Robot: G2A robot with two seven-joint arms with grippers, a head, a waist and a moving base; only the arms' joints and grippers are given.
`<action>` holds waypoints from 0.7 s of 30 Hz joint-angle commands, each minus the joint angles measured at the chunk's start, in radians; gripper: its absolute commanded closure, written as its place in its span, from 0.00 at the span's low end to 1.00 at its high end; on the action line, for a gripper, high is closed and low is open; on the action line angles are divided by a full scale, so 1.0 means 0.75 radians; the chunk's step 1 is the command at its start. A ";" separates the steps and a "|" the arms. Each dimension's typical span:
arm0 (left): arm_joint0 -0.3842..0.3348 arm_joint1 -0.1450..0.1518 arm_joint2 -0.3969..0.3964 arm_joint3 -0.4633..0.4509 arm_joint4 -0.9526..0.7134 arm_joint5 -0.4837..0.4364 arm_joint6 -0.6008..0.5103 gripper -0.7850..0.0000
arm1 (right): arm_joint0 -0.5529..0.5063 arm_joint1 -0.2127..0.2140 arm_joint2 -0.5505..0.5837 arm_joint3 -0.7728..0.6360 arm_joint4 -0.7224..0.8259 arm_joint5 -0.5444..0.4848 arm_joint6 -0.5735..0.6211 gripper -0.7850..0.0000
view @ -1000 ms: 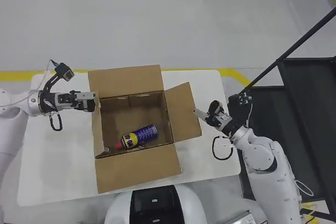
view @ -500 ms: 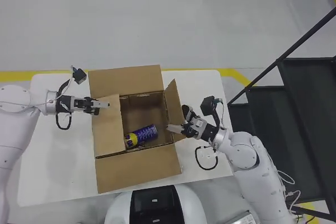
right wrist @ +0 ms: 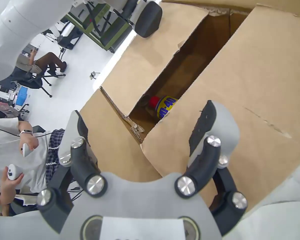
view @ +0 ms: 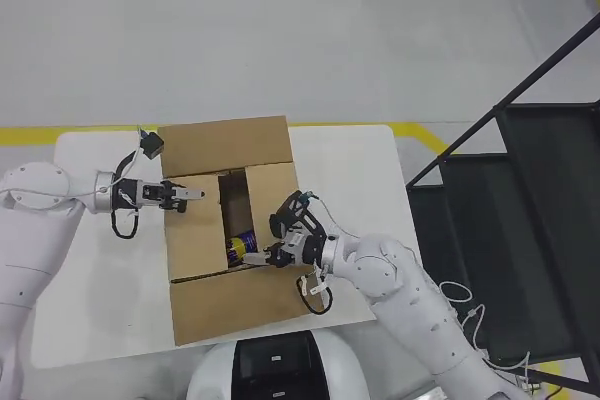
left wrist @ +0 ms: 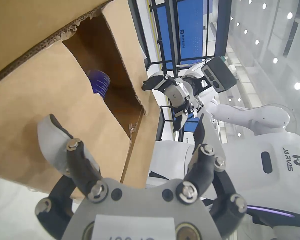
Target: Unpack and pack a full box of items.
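A brown cardboard box (view: 225,145) stands in the middle of the white table (view: 100,290). Both side flaps are folded inward, and the far and near flaps lie outward. My left gripper (view: 183,193) is open, one finger resting on the left flap (left wrist: 40,88). My right gripper (view: 277,243) is open too, its fingers against the right flap (right wrist: 252,96). Through the narrow gap between the flaps a blue and yellow spray can (view: 242,245) with a red cap lies on the box floor; it is also visible as the can (right wrist: 165,106) and the can (left wrist: 98,82).
A black metal stair frame (view: 540,200) stands right of the table. A yellow floor line (view: 20,135) runs behind the table. The near flap (view: 245,300) reaches toward the table's front edge. Bare table lies left of the box.
Both side flaps have swung inward over the box. My right gripper moved left with its flap; my left gripper moved right with the other. Less of the can shows.
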 commanded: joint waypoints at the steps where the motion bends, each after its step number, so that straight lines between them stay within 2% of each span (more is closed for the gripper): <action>1: 0.007 0.002 -0.006 -0.003 0.007 -0.003 0.013 0.00 | 0.007 0.000 -0.010 0.012 -0.012 0.020 0.002 0.00; 6: 0.015 0.005 -0.040 -0.010 -0.035 -0.005 0.055 0.00 | 0.004 0.004 -0.001 0.003 0.027 0.018 -0.029 0.00; 10: 0.012 0.011 -0.110 0.002 -0.148 -0.014 0.101 0.00 | -0.045 0.019 0.060 -0.090 0.060 -0.029 -0.061 0.00; 18: -0.027 0.022 -0.223 0.148 -0.242 -0.012 0.207 0.00 | -0.202 0.064 0.263 -0.213 0.104 -0.076 -0.039 0.00; 21: -0.034 0.021 -0.225 0.157 -0.243 -0.028 0.203 0.00 | -0.202 0.064 0.263 -0.213 0.104 -0.076 -0.039 0.00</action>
